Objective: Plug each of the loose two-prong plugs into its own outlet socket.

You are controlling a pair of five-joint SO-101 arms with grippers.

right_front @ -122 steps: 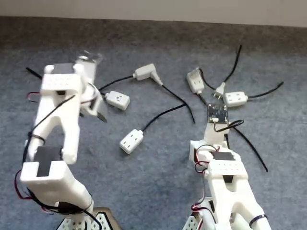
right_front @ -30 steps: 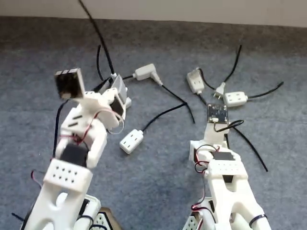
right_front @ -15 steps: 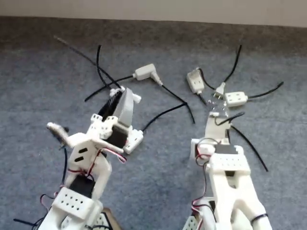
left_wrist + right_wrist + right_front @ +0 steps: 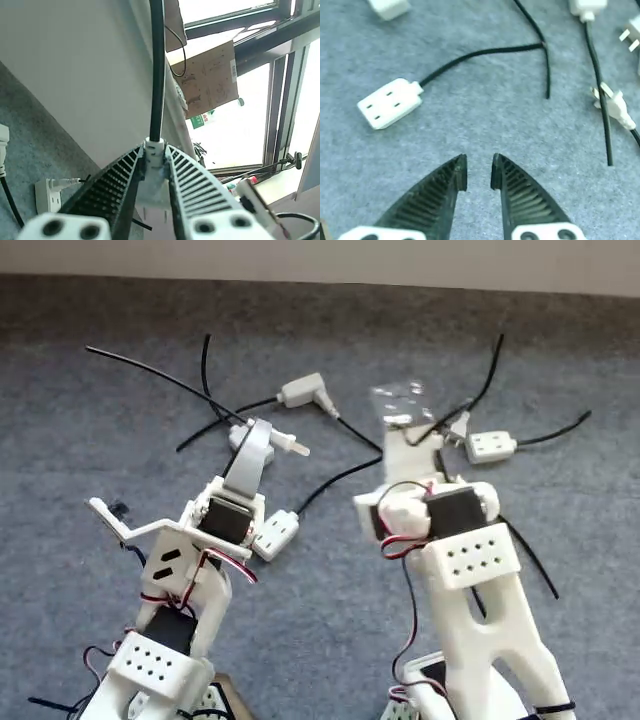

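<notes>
Since the left gripper [image 4: 156,152] has its ribbed black fingers [image 4: 110,185] clamped tight on a small white two-prong plug [image 4: 154,175], w/ the plug's thin black cord [image 4: 157,70] running straight out past the tips, that plug is up off the grey carpeted desk [image 4: 330,640]. In the high view its prongs poke out sideways beyond the fingertips. The right gripper [image 4: 478,172] hangs over bare desk, fingers slightly apart w/ nothing between them. A white outlet socket block [image 4: 390,102] lies flat near it, slots up, and a loose white plug on a cord [image 4: 615,105] lies farther off. Handling, my guess: the plug is v. light, hard moulded plastic, smooth, so it can swivel in the grip if pushed off-axis. Best hold is across the body's flat sides, close behind the prongs, never on the cord. The cord looks springy and fairly stiff for its size, so it prob. tugs the plug and turns it when lifted. Prongs are thin metal and could bend if forced in crooked, so square them to the slots first. The socket block is also light and will likely skid on the desk when pressed. Pinch it across its long sides, clear of the slots, to brace it.
</notes>
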